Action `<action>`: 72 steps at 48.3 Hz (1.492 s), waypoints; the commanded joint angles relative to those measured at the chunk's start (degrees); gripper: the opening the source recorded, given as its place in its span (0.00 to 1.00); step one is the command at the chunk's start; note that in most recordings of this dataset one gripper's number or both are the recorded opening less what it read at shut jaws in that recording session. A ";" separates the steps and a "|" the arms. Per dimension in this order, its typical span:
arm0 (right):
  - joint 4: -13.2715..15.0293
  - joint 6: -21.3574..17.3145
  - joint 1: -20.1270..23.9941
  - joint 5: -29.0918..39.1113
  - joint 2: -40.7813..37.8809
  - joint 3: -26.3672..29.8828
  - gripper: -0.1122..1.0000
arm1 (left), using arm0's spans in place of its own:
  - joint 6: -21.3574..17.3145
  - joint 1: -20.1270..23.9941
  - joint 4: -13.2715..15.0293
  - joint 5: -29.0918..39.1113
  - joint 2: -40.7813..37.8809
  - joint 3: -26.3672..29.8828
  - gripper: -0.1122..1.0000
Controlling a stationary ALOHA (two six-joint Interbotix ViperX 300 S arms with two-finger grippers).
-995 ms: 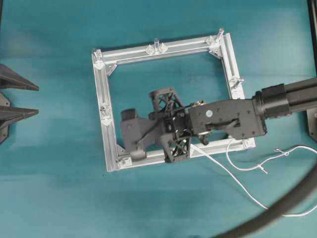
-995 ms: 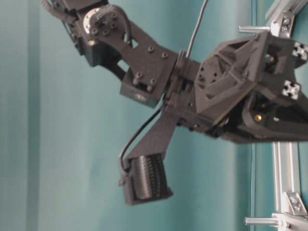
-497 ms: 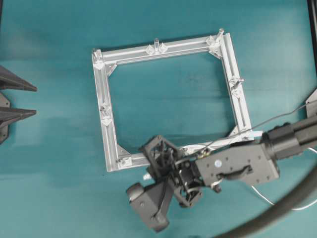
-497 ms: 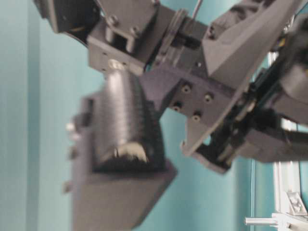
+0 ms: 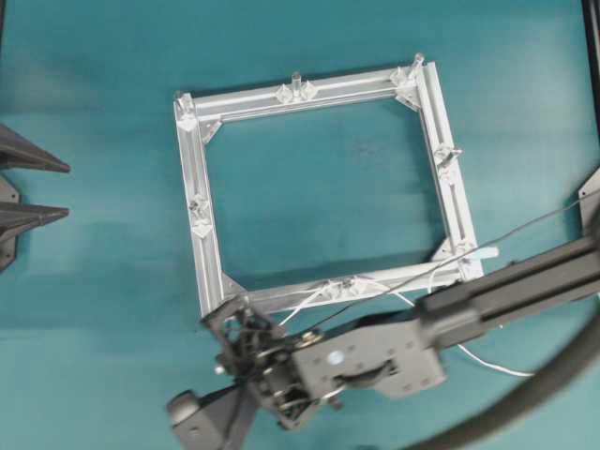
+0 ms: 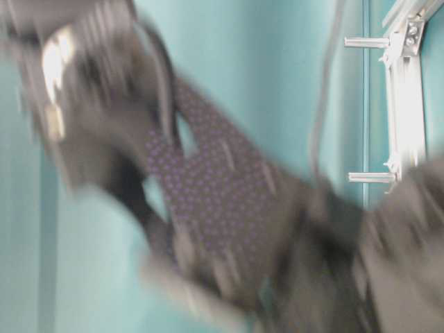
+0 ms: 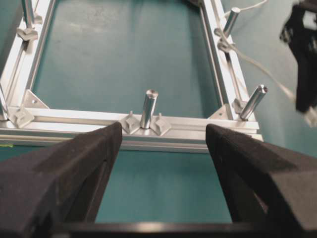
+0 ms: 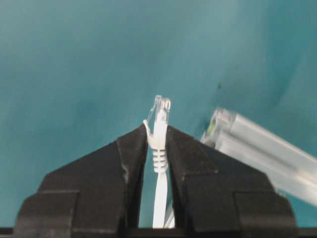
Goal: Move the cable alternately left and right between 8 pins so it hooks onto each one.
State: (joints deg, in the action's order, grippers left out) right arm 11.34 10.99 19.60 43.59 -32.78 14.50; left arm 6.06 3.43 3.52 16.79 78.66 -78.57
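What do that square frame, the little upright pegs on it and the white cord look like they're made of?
The frame looks like bare aluminium: silvery, matte, with long grooves. The pegs seem to be metal or clear plastic; they have a brushed silver sheen, so it's hard to say. The cord looks like white plastic-sheathed cable, ending in a clear plastic plug with a ribbed white boot.

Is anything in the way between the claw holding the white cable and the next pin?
Nothing visible blocks it. The right claw pinches the cable by its plug, just outside the frame's near-left corner. Only bare teal table and the frame's rail lie around it; which pin comes next I can't tell.
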 commanded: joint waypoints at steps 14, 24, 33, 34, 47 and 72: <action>0.70 -22.24 -2.99 7.47 -3.87 14.85 0.23 | 0.53 -0.18 -0.09 -0.26 -0.44 0.62 0.81; 1.14 -31.73 -5.45 7.91 -4.57 15.56 0.23 | 0.53 -0.18 -0.09 -0.26 -0.44 0.62 0.81; 1.05 -40.78 -8.70 7.65 -4.66 15.56 0.23 | 0.53 -0.18 -0.09 -0.26 -0.44 0.62 0.81; 0.97 -41.66 -8.96 7.73 -4.57 15.47 0.23 | 0.53 -0.18 -0.09 -0.26 -0.44 0.62 0.81; 3.08 -47.81 -11.51 8.26 -2.46 13.54 0.23 | 0.53 -0.18 -0.09 -0.26 -0.35 0.62 0.81; 4.66 -58.45 -14.94 4.83 10.20 -6.50 0.23 | 0.53 -0.18 -0.09 -0.26 -0.35 0.62 0.81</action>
State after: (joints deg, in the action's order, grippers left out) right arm 15.73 -47.55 5.36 48.69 -26.37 8.96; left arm 6.06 3.43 3.52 16.79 78.66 -78.57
